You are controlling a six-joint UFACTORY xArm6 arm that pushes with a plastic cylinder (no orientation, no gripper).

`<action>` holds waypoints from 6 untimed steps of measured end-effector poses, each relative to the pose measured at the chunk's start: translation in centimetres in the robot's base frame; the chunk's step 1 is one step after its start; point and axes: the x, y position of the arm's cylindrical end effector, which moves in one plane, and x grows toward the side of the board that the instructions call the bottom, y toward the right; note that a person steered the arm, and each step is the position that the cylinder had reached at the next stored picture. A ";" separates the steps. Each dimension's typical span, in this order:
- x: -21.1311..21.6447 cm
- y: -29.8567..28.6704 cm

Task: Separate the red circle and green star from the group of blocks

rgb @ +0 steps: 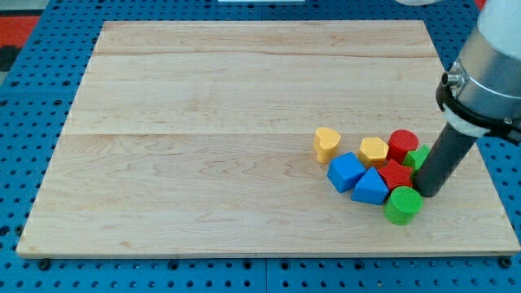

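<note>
The blocks sit bunched at the view's lower right of the wooden board. The red circle is at the group's top right, with the green star just right of it, partly hidden by my rod. My tip rests on the board right below the green star, beside the red star-like block and above the green circle. A yellow heart, a yellow hexagon, a blue cube and a blue triangle make up the group's left side.
The board lies on a blue pegboard surface. The arm's grey body hangs over the board's right edge. The board's right edge runs close to the group.
</note>
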 end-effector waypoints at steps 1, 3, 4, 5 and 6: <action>-0.6 -0.3; -3.8 -0.3; -5.3 -0.3; -5.9 -0.3; -6.0 3.6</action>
